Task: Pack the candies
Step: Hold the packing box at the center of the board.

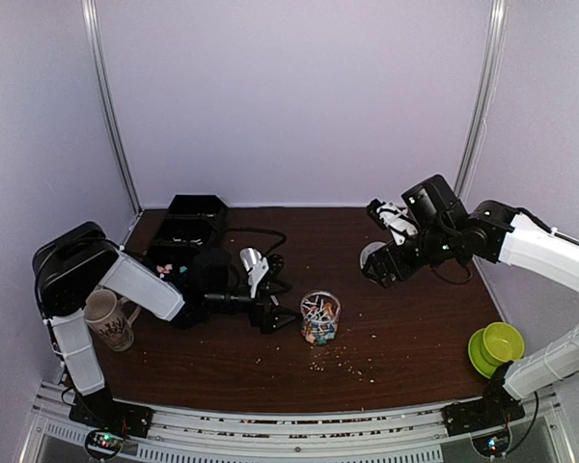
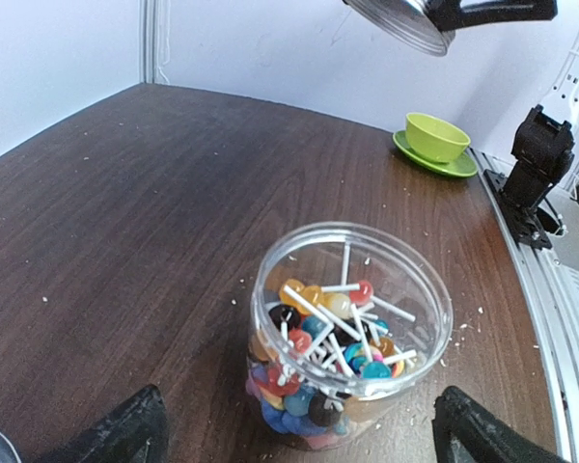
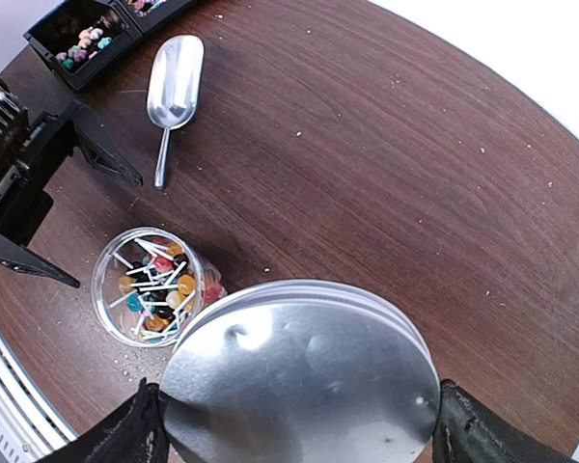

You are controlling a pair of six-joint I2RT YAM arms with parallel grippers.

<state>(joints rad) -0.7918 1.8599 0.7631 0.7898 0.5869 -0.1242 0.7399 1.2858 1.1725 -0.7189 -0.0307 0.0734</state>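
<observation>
A clear round jar (image 1: 319, 317) (image 2: 352, 338) (image 3: 150, 286) stands uncapped in the middle of the table. It holds the candies (image 2: 328, 328), small coloured balls on white sticks. My left gripper (image 1: 273, 307) (image 2: 299, 432) lies low just left of the jar. It is open, with its fingers (image 2: 125, 429) wide on either side and apart from the glass. My right gripper (image 1: 378, 265) (image 3: 299, 434) hovers to the right of the jar and higher. It is shut on a round silver lid (image 3: 299, 376) (image 2: 396, 19), gripped across its width.
A metal scoop (image 3: 174, 82) (image 1: 251, 260) lies behind the left gripper. Black bins (image 3: 77, 39) (image 1: 188, 227) holding more sweets sit at the back left. A mug (image 1: 108, 318) stands at the left edge, and a green cup on a saucer (image 1: 497, 345) (image 2: 436, 137) at the right. Pale crumbs dot the wood.
</observation>
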